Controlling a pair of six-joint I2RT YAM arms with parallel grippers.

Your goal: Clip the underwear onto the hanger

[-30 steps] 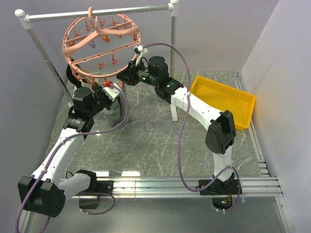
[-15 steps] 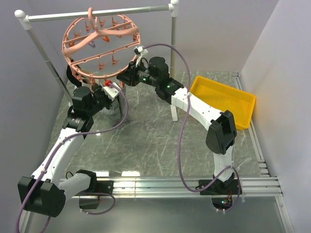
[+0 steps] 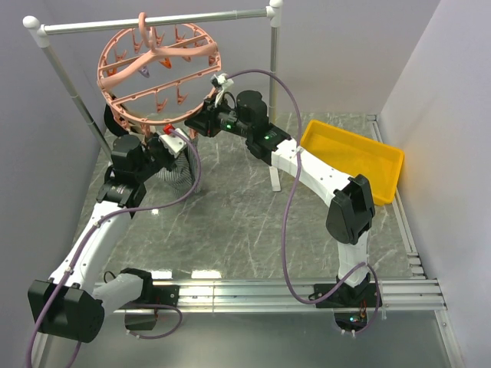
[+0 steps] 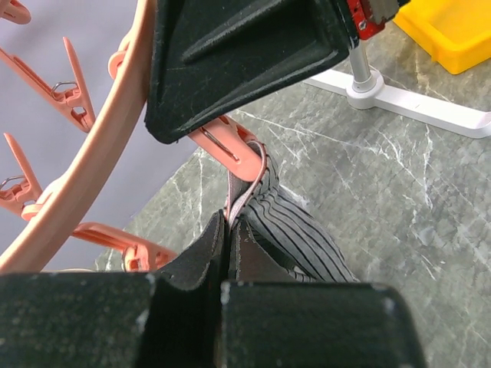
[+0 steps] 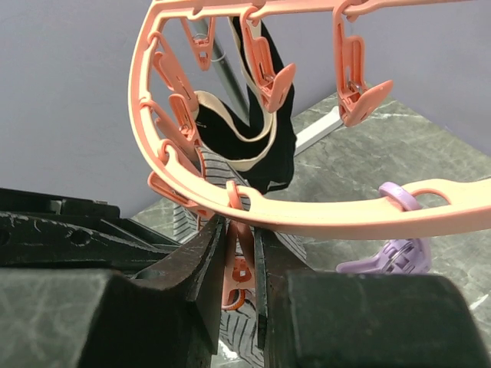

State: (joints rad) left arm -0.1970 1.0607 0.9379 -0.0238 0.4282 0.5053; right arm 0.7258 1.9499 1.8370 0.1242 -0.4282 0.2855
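Note:
The salmon-pink hanger (image 3: 157,73) hangs by its hook from the grey rail. My left gripper (image 3: 173,146) is under the ring's near edge, shut on the top hem of the striped grey underwear (image 3: 179,170). In the left wrist view the gripper (image 4: 230,230) pinches the underwear (image 4: 295,230) right below a pink clip (image 4: 230,151). My right gripper (image 3: 197,126) is at the ring's near right edge. In the right wrist view the gripper (image 5: 242,249) is shut on a dangling pink clip (image 5: 244,264) under the ring (image 5: 322,216), with the underwear (image 5: 247,331) behind it.
The grey rail (image 3: 153,21) stands on posts with a white foot (image 4: 414,101). A yellow bin (image 3: 353,157) lies at the right. A dark cloth with a cream band (image 5: 265,142) hangs from a farther clip. A purple clip (image 5: 391,257) hangs beside my right fingers.
The ring has tipped slightly up and to the left. My left gripper has risen a little with the underwear. The right gripper has stayed at the clip.

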